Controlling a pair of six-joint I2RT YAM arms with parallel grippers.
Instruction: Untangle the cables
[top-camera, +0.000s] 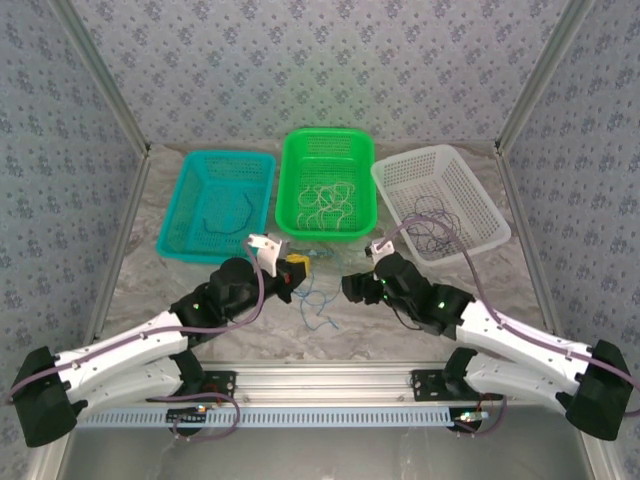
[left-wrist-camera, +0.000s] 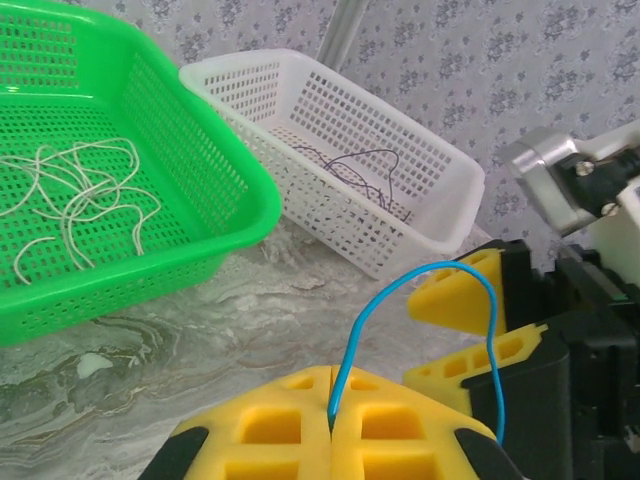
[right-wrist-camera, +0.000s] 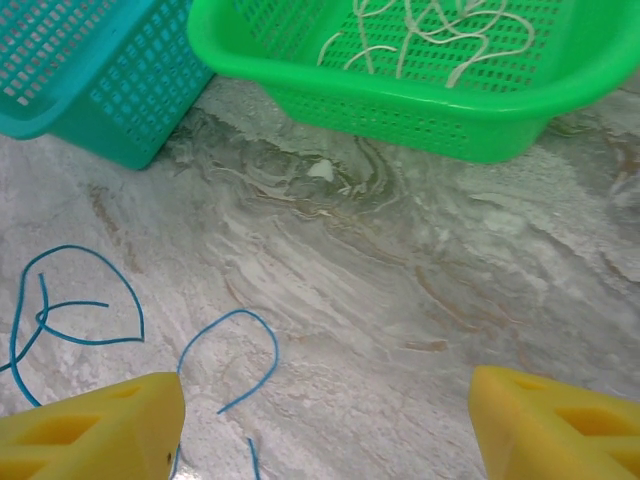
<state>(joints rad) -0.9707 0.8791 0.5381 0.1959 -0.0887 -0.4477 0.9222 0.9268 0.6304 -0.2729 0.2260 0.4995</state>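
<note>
Binned: cream cables (left-wrist-camera: 85, 195), dark cables (left-wrist-camera: 370, 152). To do: blue cables (right-wrist-camera: 274, 345) loose on surface (right-wrist-camera: 400, 280); left fingers (left-wrist-camera: 270, 425) clenched on one, right fingers (right-wrist-camera: 560, 420) released.

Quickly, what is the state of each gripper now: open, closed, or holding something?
Left gripper: closed, holding a blue cable.
Right gripper: open, holding nothing.
</note>
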